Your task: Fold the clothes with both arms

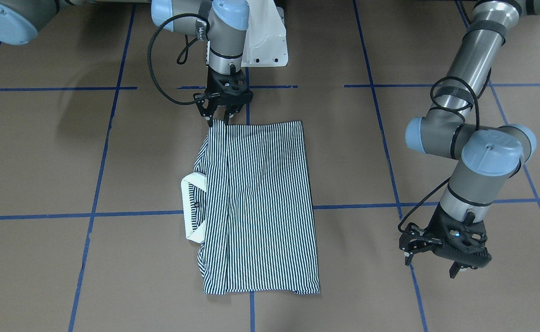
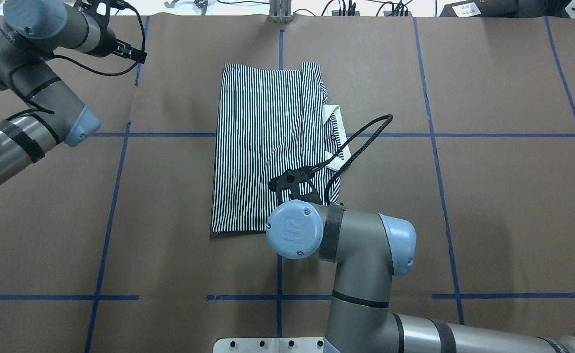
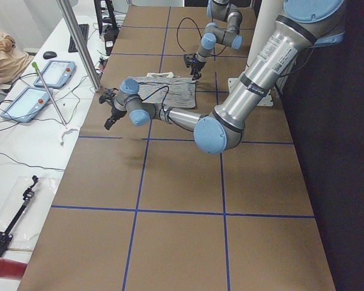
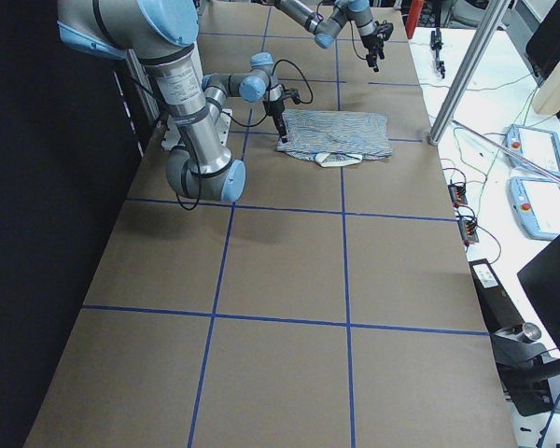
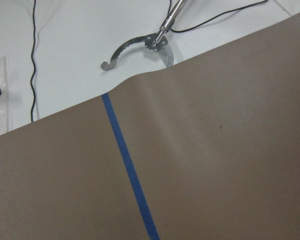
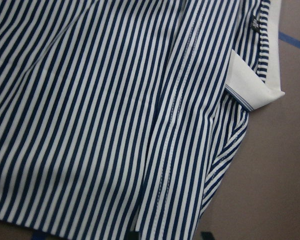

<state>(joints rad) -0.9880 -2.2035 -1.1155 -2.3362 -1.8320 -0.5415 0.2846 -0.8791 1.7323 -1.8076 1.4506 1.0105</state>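
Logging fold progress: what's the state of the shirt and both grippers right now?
Striped polo shirt: folded into a rectangle, flat on the table, collar sticking out one side.
Right gripper: closing, tips at the shirt's corner nearest the robot.
Left gripper: open, empty, away from the shirt.

The left arm [image 1: 475, 50] and right arm [image 2: 356, 235] are built of silver-grey tubes, capped in light blue at joints, and looped with black cables [image 1: 149, 53].
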